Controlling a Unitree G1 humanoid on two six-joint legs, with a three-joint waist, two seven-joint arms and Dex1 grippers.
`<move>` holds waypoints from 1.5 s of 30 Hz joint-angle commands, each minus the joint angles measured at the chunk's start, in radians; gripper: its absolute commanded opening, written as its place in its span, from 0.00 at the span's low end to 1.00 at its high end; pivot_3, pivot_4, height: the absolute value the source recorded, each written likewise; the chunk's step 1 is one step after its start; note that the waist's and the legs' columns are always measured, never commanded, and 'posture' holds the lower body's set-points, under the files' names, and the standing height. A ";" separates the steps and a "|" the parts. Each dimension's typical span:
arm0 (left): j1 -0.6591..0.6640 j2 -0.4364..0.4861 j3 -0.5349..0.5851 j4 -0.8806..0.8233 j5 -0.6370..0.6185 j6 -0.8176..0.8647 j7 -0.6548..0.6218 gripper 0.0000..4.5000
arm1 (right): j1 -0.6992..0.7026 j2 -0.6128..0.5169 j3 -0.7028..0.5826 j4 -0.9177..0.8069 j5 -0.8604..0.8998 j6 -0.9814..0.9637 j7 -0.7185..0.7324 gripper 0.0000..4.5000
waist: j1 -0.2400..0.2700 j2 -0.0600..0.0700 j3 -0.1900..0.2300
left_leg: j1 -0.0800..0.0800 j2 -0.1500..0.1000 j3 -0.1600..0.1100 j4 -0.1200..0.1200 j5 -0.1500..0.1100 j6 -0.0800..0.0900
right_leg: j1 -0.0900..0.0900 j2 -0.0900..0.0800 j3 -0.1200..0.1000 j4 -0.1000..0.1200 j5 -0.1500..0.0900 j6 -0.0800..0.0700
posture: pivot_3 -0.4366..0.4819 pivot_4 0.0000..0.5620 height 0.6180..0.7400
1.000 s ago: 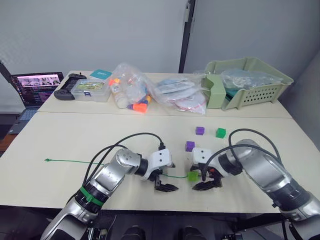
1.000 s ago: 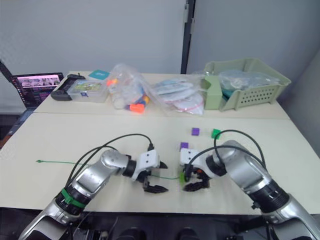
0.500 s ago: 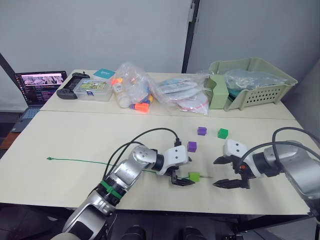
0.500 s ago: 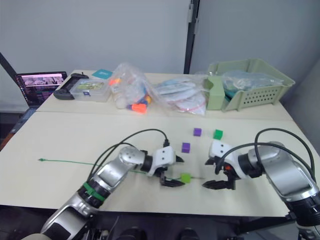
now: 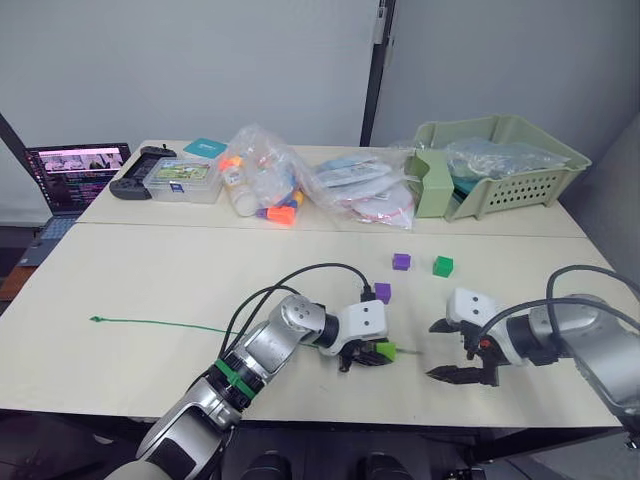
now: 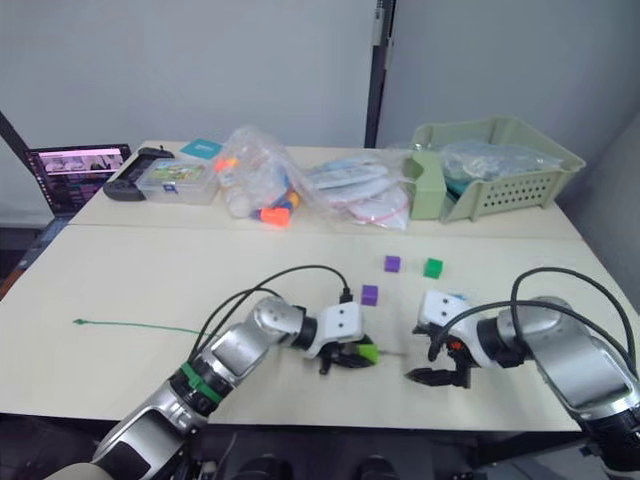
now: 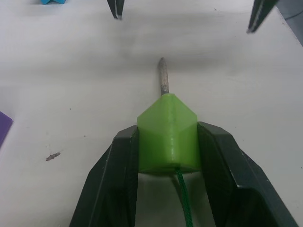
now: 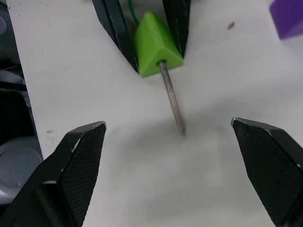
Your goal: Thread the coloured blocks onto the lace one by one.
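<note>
The lime block (image 7: 167, 133) sits near the table's front edge, already on the lace (image 5: 150, 324), pinched between the left gripper's (image 7: 168, 142) fingers so the grey tip (image 8: 171, 97) pokes out toward the right gripper (image 8: 175, 142). That one waits with fingers spread wide, just beyond the tip, probably to grab it and pull the lace through. The lace trails off left across the table (image 5: 150, 270). Loose blocks I can count: two purple (image 5: 382, 292) (image 5: 401, 261), one dark green (image 5: 442, 265), and a blue one (image 7: 52, 1) just beside the right gripper.
</note>
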 commanded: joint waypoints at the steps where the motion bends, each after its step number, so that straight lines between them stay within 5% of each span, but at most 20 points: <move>1: 0.013 0.008 -0.005 -0.024 0.010 0.020 -0.001 0.30 | -0.017 0.019 0.043 0.022 -0.036 -0.055 -0.021 1.00 | 0.000 0.000 0.000 | 0.000 0.000 0.000 0.000 0.000 0.000 | 0.000 0.000 0.000 0.000 0.000 0.000 | 0.48 0.27 1.00; 6: 0.012 0.011 -0.010 -0.028 0.009 0.026 -0.007 0.30 | -0.044 0.080 0.090 0.114 -0.069 -0.104 -0.052 1.00 | -0.001 0.000 0.000 | 0.000 0.000 0.000 0.000 0.000 0.000 | 0.000 0.000 0.000 0.000 0.000 0.000 | 0.48 0.27 1.00; 20: 0.017 0.039 0.022 -0.025 -0.017 0.000 -0.026 0.30 | -0.055 0.110 0.126 0.227 -0.110 -0.182 -0.044 0.01 | -0.008 -0.001 0.000 | 0.003 0.000 0.000 0.000 0.000 0.000 | 0.002 0.000 0.000 0.000 0.000 0.000 | 0.48 0.27 1.00; 26: 0.018 0.096 0.101 -0.056 -0.057 -0.055 -0.047 0.30 | -0.087 0.104 0.138 0.255 -0.116 -0.237 -0.021 0.00 | -0.015 0.000 0.000 | 0.003 0.000 0.000 0.000 0.000 0.000 | 0.002 0.000 0.000 0.001 0.000 0.000 | 0.48 0.27 1.00; 35: 0.080 0.378 0.272 -0.032 -0.077 -0.228 -0.108 0.30 | -0.157 0.100 0.176 0.294 -0.128 -0.284 0.060 0.00 | -0.014 0.000 0.000 | 0.003 0.001 -0.001 0.000 0.000 0.000 | 0.001 0.000 0.001 0.001 0.000 0.000 | 0.48 0.27 1.00; 39: 0.110 0.433 0.314 -0.027 -0.092 -0.247 -0.128 0.30 | -0.176 0.110 0.183 0.311 -0.139 -0.295 0.078 0.00 | -0.008 0.000 0.000 | 0.002 0.001 -0.001 0.000 0.000 0.000 | 0.001 -0.001 0.000 0.001 0.000 0.000 | 0.48 0.27 1.00; 45: 0.434 0.757 0.618 0.121 -0.198 -0.451 -0.259 0.30 | -0.248 0.154 0.208 0.366 -0.155 -0.327 0.113 0.00 | -0.045 -0.002 0.000 | 0.005 0.005 -0.001 -0.008 0.000 0.000 | -0.006 -0.001 0.001 0.003 -0.001 -0.005 | 0.48 0.27 1.00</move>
